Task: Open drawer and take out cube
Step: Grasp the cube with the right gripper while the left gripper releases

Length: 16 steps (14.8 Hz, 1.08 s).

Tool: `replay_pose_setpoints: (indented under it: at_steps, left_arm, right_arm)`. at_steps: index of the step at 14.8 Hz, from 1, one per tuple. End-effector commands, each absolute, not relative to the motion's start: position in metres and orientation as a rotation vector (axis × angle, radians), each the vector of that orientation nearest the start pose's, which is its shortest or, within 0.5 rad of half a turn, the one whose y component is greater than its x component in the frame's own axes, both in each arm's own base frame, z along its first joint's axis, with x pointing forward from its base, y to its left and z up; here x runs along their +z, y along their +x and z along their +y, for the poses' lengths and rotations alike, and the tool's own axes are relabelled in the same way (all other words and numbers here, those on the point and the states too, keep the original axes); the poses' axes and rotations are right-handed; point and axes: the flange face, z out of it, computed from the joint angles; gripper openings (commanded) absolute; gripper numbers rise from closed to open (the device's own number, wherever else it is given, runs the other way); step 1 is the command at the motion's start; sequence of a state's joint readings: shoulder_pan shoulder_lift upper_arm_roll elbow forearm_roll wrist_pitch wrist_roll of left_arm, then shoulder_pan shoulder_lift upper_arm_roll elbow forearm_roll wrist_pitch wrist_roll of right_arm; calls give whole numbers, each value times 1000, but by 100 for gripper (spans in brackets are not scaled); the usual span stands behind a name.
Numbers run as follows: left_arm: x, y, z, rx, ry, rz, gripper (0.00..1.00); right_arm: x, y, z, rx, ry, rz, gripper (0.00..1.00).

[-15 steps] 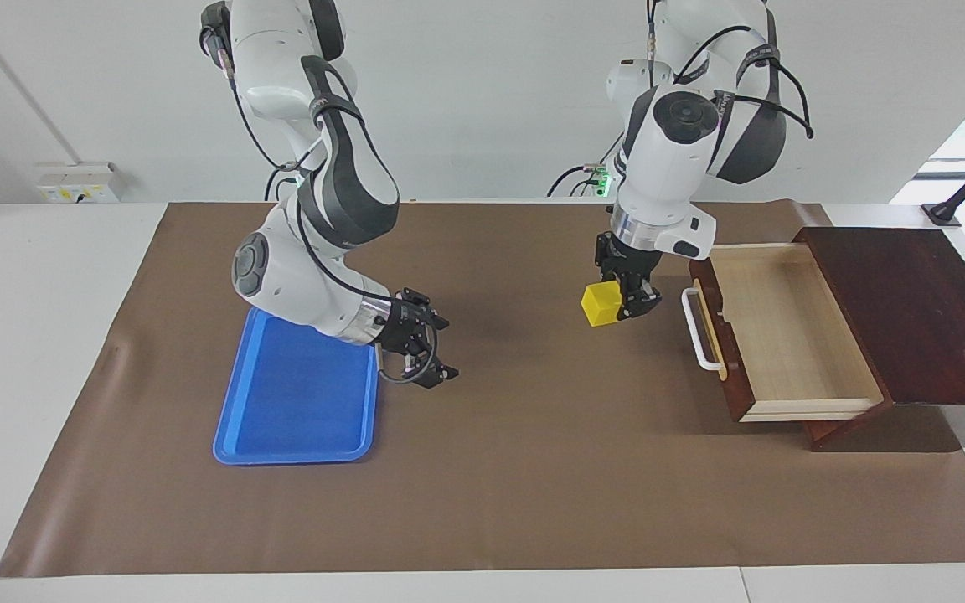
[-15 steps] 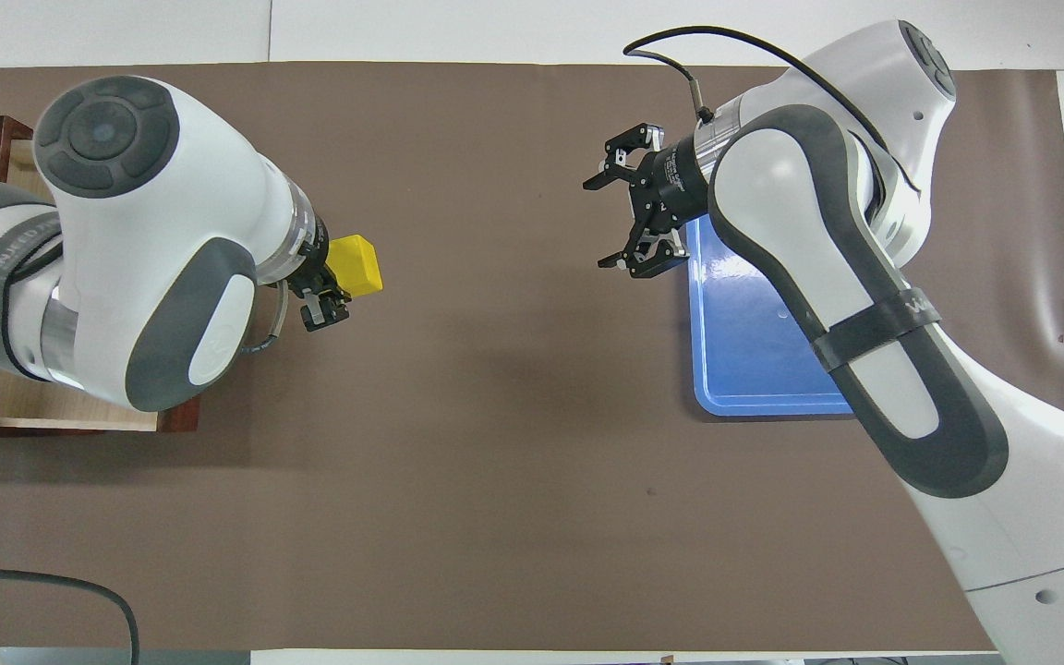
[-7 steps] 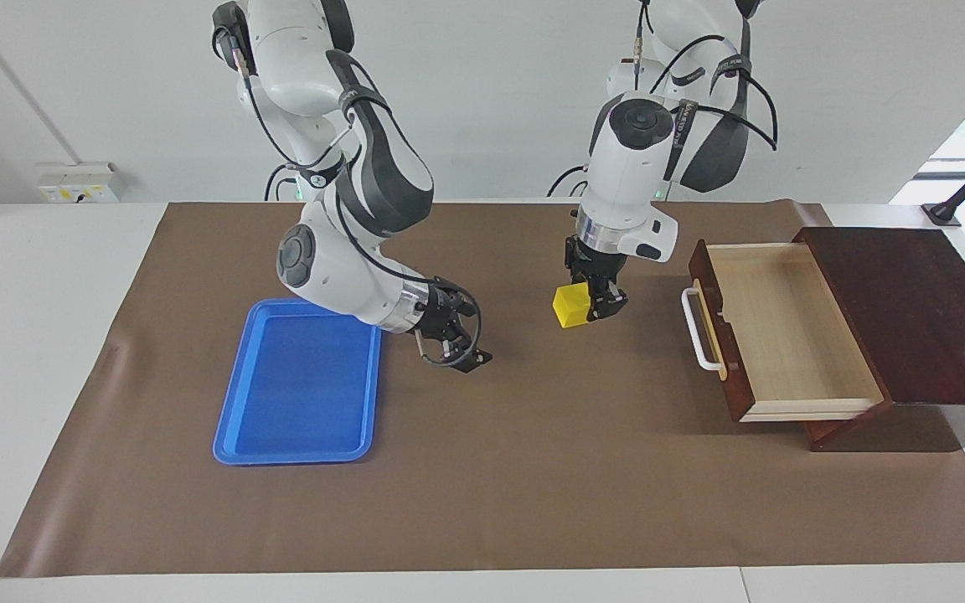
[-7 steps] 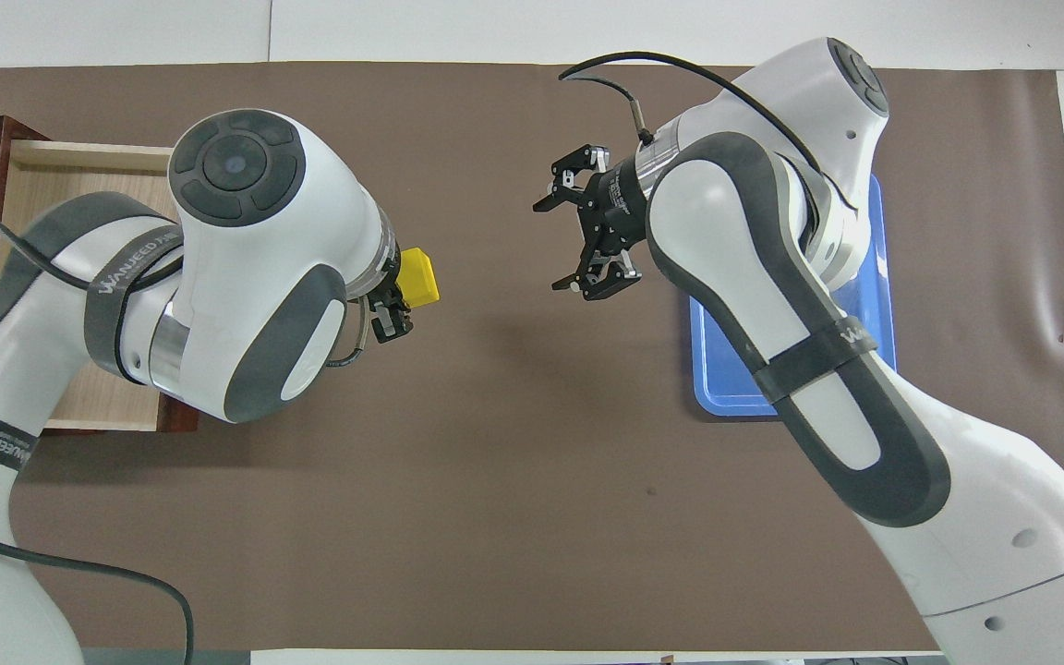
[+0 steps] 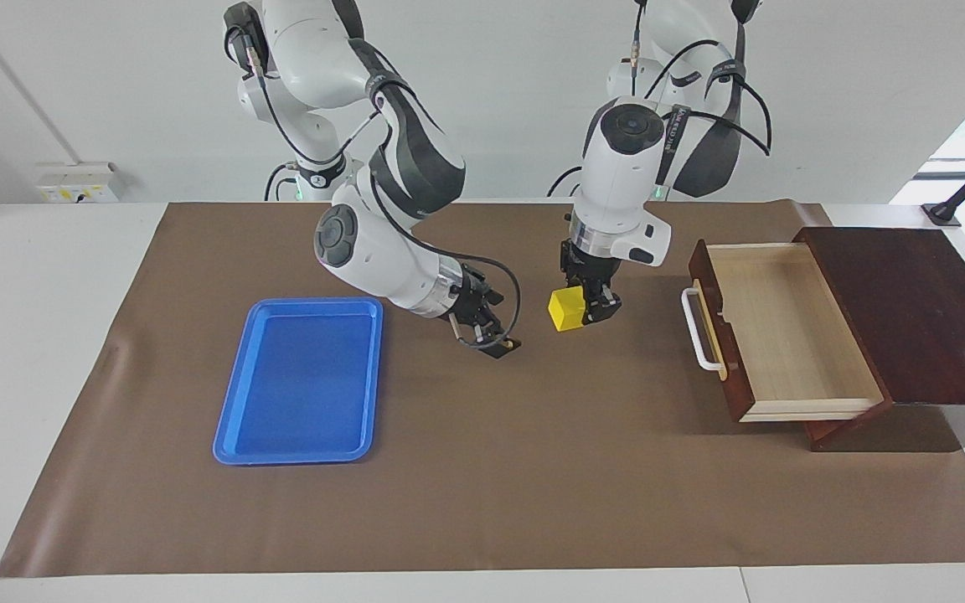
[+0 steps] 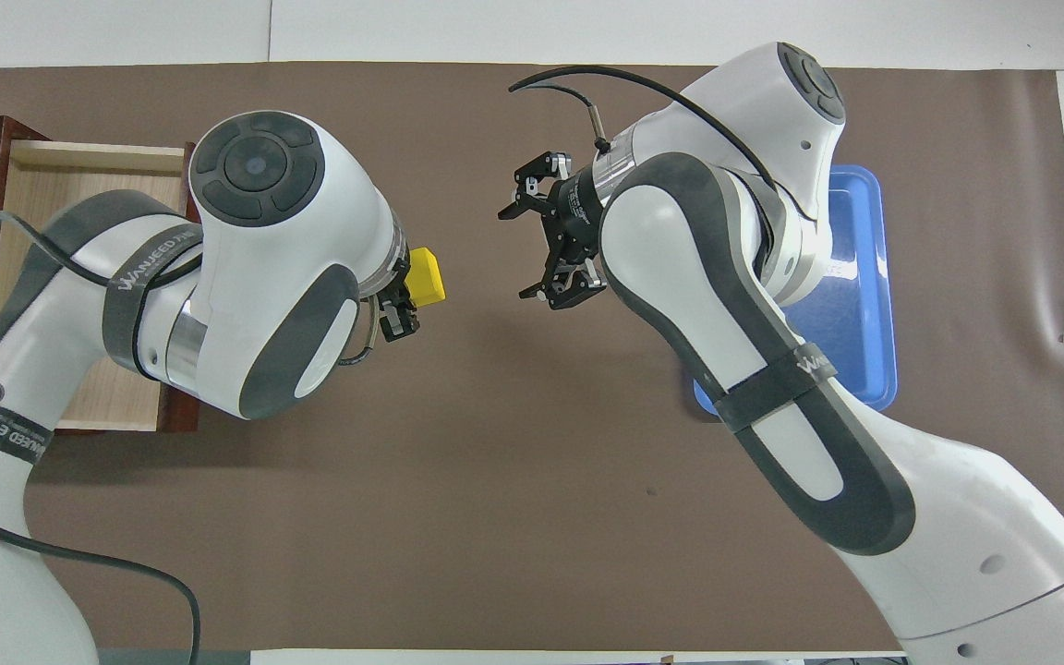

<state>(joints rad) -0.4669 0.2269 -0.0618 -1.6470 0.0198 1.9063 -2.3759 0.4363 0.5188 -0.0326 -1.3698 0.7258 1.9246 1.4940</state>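
Note:
The drawer (image 5: 784, 335) stands pulled open at the left arm's end of the table, its pale interior empty; part of it shows in the overhead view (image 6: 61, 175). My left gripper (image 5: 587, 311) is shut on the yellow cube (image 5: 565, 311) and holds it up over the bare mat between the drawer and the table's middle. The cube also shows in the overhead view (image 6: 425, 275) at the left gripper (image 6: 403, 300). My right gripper (image 5: 495, 339) is open, in the air over the mat's middle, pointed at the cube with a gap between them; it also shows in the overhead view (image 6: 532, 249).
A flat blue tray (image 5: 302, 381) lies on the brown mat toward the right arm's end, partly covered by the right arm in the overhead view (image 6: 855, 277). The drawer's dark wooden cabinet (image 5: 910, 310) sits at the table's edge.
My left gripper has carried the cube away from the drawer toward the table's middle. My right gripper has moved off the tray's edge toward the cube, staying open.

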Motion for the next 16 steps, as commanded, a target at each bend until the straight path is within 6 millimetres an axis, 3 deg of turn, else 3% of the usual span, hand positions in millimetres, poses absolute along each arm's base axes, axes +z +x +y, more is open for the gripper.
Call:
replay_pose_setpoints:
  at_steps: [1,3,16]
  left_arm:
    - [482,552,-321,47,1871,2467,0]
    - [482,552,-321,48,1870,2466,0]
    - [480,551,-321,48,1870,2460,0]
  right_arm:
    - [430,639,362,694,-2078,1677,93]
    - [433,636,379,671,-2088,1705,93]
    - [441,627,409,662,-2074,1741,91]
